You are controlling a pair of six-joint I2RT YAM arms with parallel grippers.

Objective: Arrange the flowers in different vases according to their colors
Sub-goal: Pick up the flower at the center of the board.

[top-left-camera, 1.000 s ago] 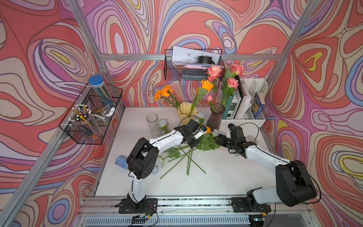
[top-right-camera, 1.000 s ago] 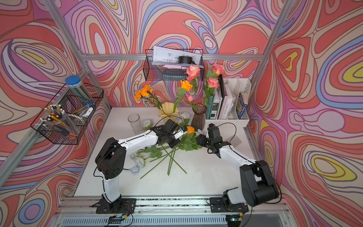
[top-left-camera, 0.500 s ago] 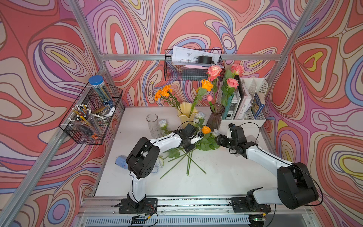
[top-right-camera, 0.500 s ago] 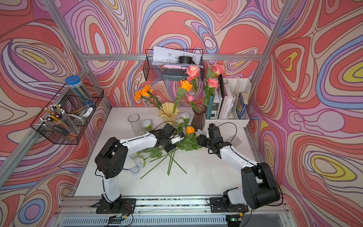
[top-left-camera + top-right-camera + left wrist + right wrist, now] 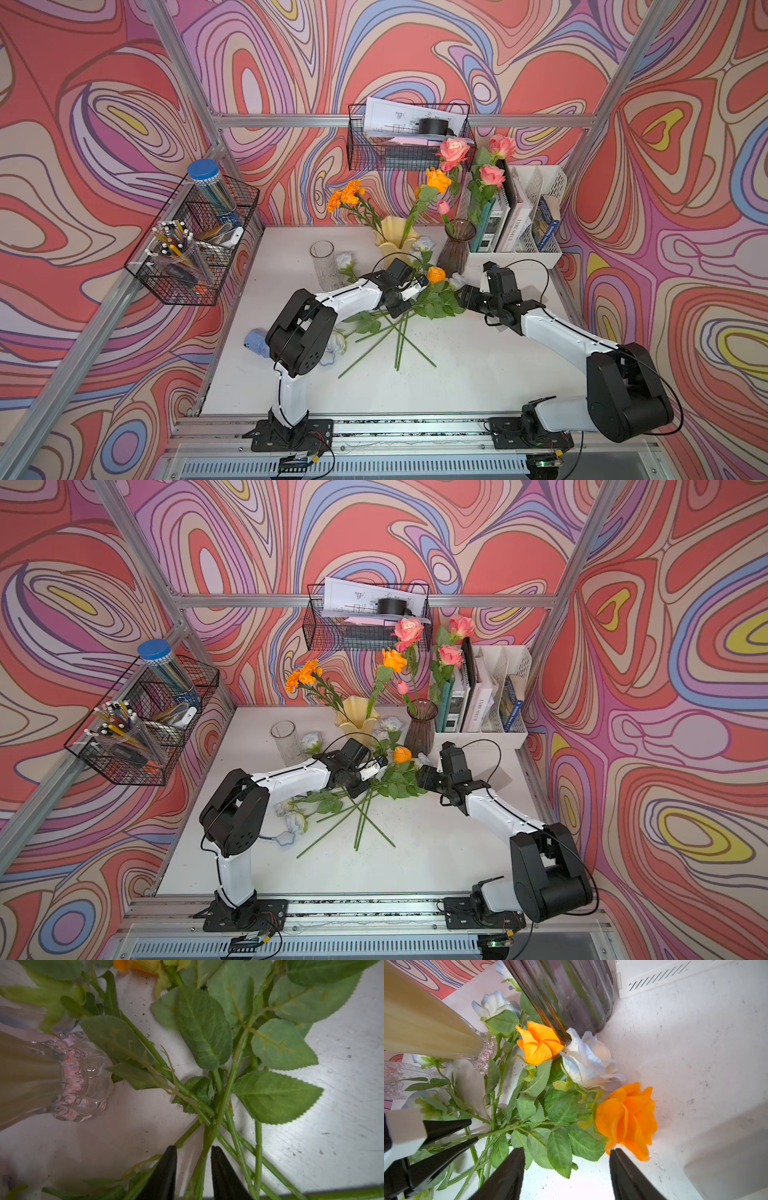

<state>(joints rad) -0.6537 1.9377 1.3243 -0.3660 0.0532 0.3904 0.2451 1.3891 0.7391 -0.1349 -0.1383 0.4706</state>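
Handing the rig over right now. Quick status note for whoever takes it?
Left gripper: jaws slightly apart around green stems in the pile; no firm grip visible.
Right gripper: open, empty, beside the loose orange rose.
Done: marigolds and a standing orange rose in the yellow vase; pink roses in the purple vase.
Left: clear cylinder looks empty. White roses, the loose orange rose and another orange rose lie on the table.
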